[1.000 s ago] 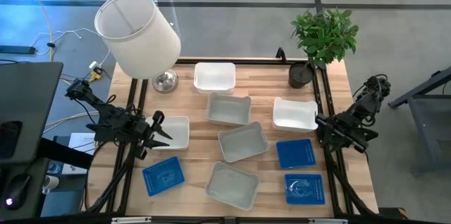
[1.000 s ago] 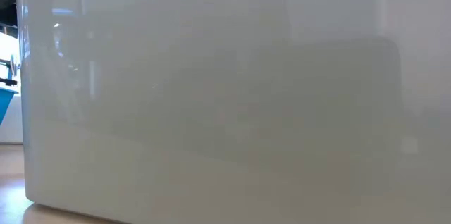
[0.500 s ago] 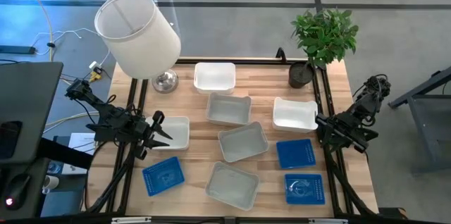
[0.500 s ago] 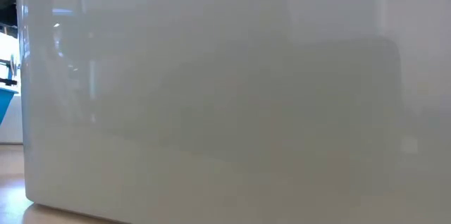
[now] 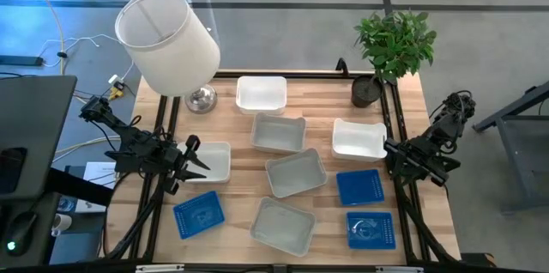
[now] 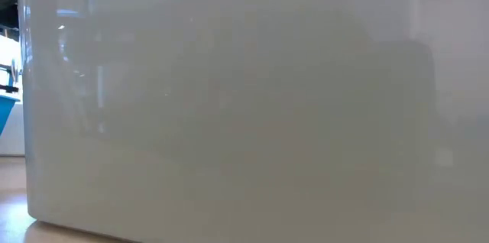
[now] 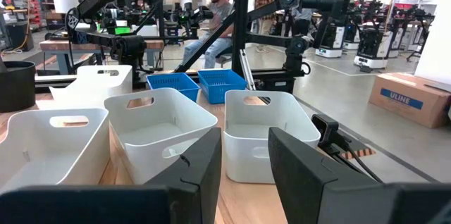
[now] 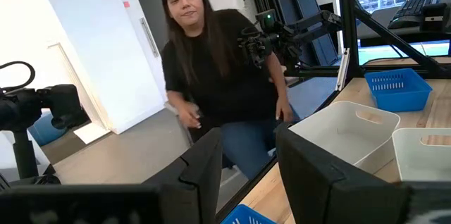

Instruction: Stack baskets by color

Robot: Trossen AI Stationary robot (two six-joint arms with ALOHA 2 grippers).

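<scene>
Nine baskets lie bottom-down on the wooden table. The white ones are at the far middle (image 5: 261, 94), at the right (image 5: 358, 138) and at the left (image 5: 212, 161). Three grey ones (image 5: 278, 132) (image 5: 296, 172) (image 5: 282, 225) run down the middle. Blue ones sit near left (image 5: 199, 215) and near right (image 5: 358, 186) (image 5: 370, 229). My left gripper (image 5: 196, 160) is open and level at the left white basket's left rim. Its wrist view shows only air between its fingers (image 7: 245, 171). My right gripper (image 5: 390, 157) is open at the table's right edge, with nothing between its fingers (image 8: 248, 175).
A lamp with a big white shade (image 5: 167, 41) stands at the far left. A plant in a black pot (image 5: 377, 84) stands at the far right. One grey basket's wall (image 6: 229, 105) fills the low view. A person (image 8: 218, 76) sits beyond the table.
</scene>
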